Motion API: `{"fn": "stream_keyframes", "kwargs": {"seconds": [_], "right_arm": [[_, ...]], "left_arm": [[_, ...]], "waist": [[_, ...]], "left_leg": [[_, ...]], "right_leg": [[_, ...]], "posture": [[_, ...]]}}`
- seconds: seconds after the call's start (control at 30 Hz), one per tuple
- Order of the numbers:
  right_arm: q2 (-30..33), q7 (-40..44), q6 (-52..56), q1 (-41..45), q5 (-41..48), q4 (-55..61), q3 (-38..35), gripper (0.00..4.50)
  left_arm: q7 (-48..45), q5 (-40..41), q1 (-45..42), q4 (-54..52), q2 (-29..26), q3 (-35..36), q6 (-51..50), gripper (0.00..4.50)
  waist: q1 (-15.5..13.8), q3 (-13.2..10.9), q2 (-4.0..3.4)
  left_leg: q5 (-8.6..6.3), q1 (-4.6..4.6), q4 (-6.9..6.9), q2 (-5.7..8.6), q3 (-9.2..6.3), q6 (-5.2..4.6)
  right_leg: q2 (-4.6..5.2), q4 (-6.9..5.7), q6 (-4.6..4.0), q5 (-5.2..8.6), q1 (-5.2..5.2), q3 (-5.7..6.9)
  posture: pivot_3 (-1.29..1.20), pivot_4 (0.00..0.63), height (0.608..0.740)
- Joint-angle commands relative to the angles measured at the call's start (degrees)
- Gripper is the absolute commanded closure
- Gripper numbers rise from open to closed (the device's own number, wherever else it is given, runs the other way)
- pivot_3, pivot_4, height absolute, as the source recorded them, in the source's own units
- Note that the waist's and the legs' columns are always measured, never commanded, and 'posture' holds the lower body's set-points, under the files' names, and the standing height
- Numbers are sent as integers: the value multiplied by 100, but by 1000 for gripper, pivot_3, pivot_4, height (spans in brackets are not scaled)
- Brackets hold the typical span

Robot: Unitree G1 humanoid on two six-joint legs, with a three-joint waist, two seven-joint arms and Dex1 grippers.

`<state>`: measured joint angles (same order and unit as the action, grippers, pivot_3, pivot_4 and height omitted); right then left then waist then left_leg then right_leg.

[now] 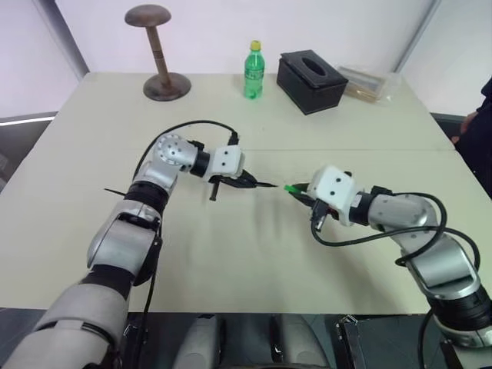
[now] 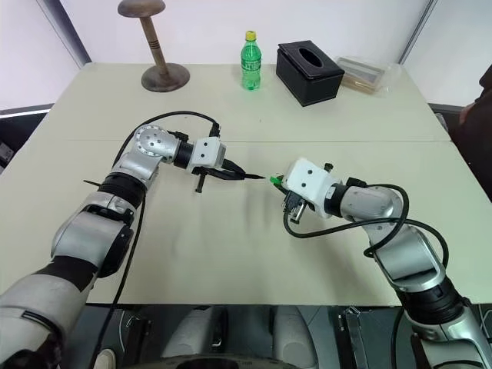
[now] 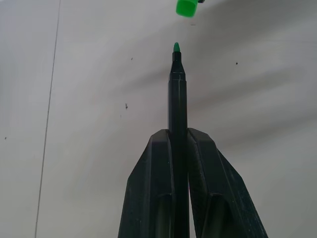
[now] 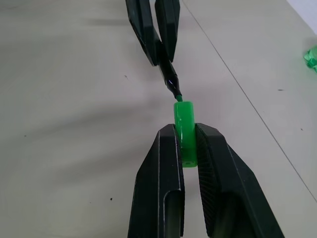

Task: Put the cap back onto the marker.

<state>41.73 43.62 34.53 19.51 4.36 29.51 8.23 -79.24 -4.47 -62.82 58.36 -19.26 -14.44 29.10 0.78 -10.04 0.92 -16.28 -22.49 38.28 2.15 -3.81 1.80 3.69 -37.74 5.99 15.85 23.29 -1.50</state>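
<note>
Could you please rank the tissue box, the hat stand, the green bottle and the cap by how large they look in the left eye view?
1. hat stand, tallest
2. tissue box, near it in area; close call
3. green bottle
4. cap, smallest by far, though nearest the camera

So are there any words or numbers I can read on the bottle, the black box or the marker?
None can be read.
Green bottle: its label has print, too small to read.
Black tissue box: no writing visible.
Marker: plain black, no writing visible.
Cap: plain green, no writing.
</note>
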Motion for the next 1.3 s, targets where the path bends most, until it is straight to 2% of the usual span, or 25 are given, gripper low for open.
{"fn": "stream_keyframes", "kwargs": {"seconds": [0.03,1.3], "right_arm": [[-19,-56,-108,167,-75,37,33,4478],[136,67,-271,274,-56,-193,-68,4478]], "left_arm": [[1,63,-104,-204,14,41,61,4500],[-169,118,57,-618,-66,39,-104,4500]], "waist": [[2,0,0],[0,0,0]], "left_leg": [[0,0,0,0,0,0],[0,0,0,-1,0,0]], "right_leg": [[0,0,0,0,0,0],[0,0,0,0,0,0]], "posture": [[0,150,740],[0,150,740]]}}
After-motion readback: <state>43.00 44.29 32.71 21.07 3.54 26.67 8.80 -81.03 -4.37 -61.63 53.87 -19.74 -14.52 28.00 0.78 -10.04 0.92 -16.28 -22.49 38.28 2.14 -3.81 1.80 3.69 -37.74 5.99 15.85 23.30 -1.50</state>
